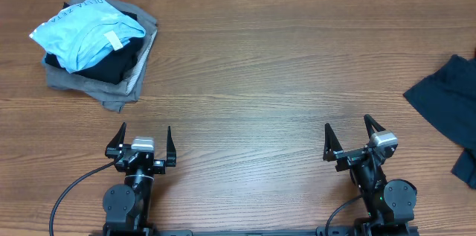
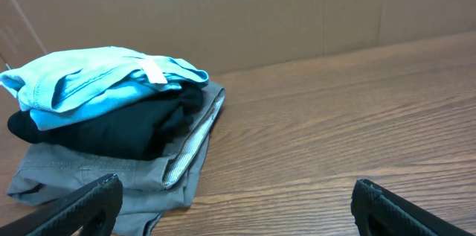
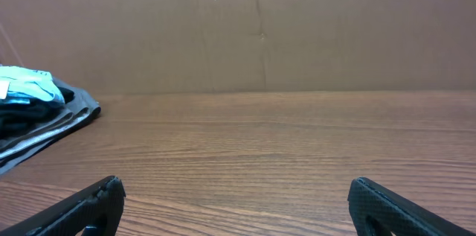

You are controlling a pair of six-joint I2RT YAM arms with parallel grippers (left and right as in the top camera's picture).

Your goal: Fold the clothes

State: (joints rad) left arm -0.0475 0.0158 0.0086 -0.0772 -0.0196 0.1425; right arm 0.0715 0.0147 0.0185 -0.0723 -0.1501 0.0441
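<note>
At the far left of the tabletop (image 1: pixel 260 80), toward its back edge, you see the stack of clothes (image 1: pixel 97 50). A light blue T-shirt (image 1: pixel 85 31) with pale printed lettering lies crumpled on top, its white label (image 1: pixel 113 40) facing up. It rests on a black garment (image 1: pixel 104 63), which in turn lies on a grey garment (image 1: pixel 123 91) that spreads out beyond the other two at the near right corner. In front of the stack, at the near edge, you find the left claw (image 1: pixel 146 128). Its fingers are spread wide, hold nothing, and point toward the pile, well apart from it. Bare wood grain fills the middle. Further right, also at the near edge, sits the right claw (image 1: pixel 346 122), likewise spread wide and holding nothing; its wrist view shows only the tabletop and the cardboard wall (image 3: pixel 260 27) behind it, with the stack far off to the left. At the extreme right edge lies a dark navy garment (image 1: pixel 450 102), lying flat and partly cut off by the frame, well apart from both claws.
</note>
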